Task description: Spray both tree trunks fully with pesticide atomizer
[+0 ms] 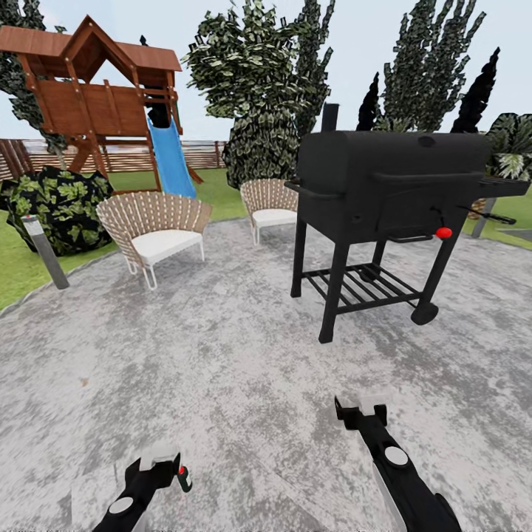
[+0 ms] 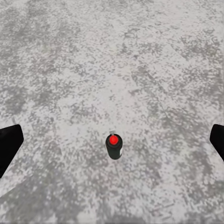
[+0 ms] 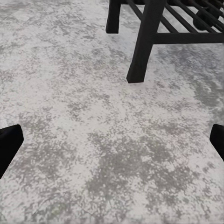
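Spray bottle upright on the paved floor beside the left gripper

From the left wrist, the bottle [image 2: 114,146] stands on the grey floor [image 2: 112,60] between wide-open jaws; the head view sets it just beside the left gripper [image 1: 159,464]. The right gripper [image 1: 360,408], jaws also wide, faces a leg of the one black grill [image 1: 391,193]. Two chairs [image 1: 155,225] stand at the curved lawn edge, open paving between.

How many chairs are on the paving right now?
2. One chair stands at the paving's left edge, in front of the slide; the other chair is further back, just left of the grill, which hides part of it. More could be behind the grill.
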